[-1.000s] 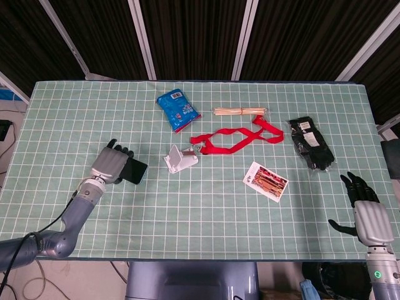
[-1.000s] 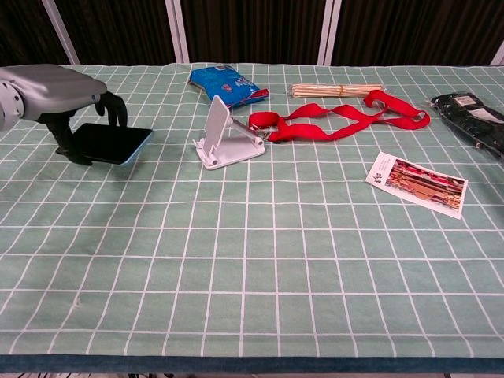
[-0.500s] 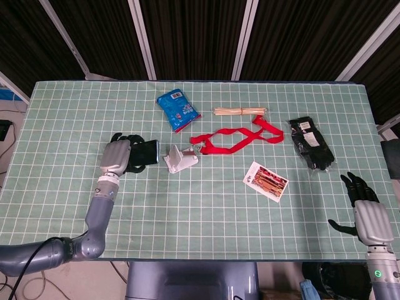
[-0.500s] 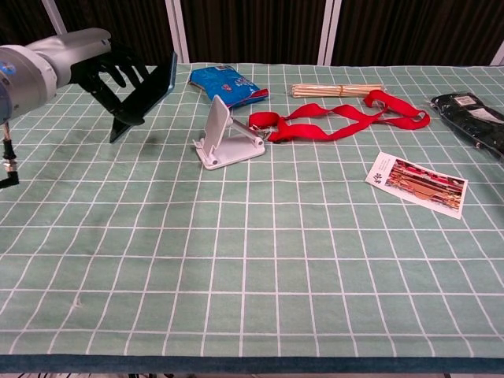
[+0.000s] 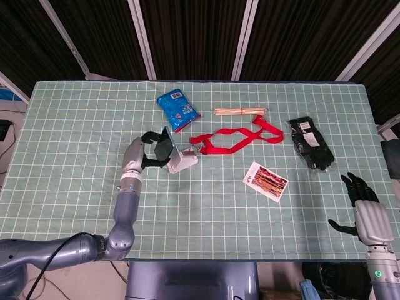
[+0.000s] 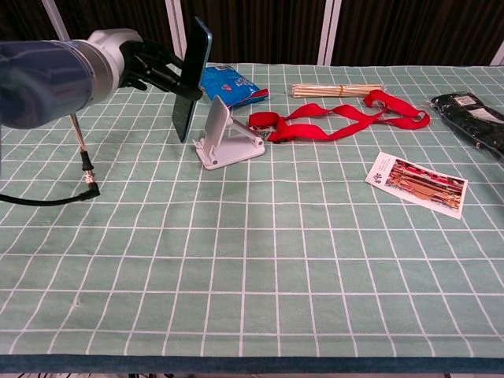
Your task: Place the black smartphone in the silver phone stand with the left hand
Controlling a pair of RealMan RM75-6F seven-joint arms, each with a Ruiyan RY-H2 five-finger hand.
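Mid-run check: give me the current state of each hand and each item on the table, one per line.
left hand: grips the phone, raised off the table
black smartphone: held nearly upright, just left of the stand, not seated
silver phone stand: unfolded, empty
right hand: holds nothing, fingers apart, at the table's right edge
blue packet: lying flat
skewer bundle: lying flat
red strap: loose, sprawled
black gloves pack: lying flat
printed card: lying flat

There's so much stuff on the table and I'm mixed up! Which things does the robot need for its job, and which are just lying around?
Needed for the job:
- black smartphone, held nearly upright
- left hand, gripping it
- silver phone stand, beside the phone

Just lying about:
- blue snack packet
- bundle of wooden sticks
- red strap
- black gloves
- printed card
- right hand, idle, open
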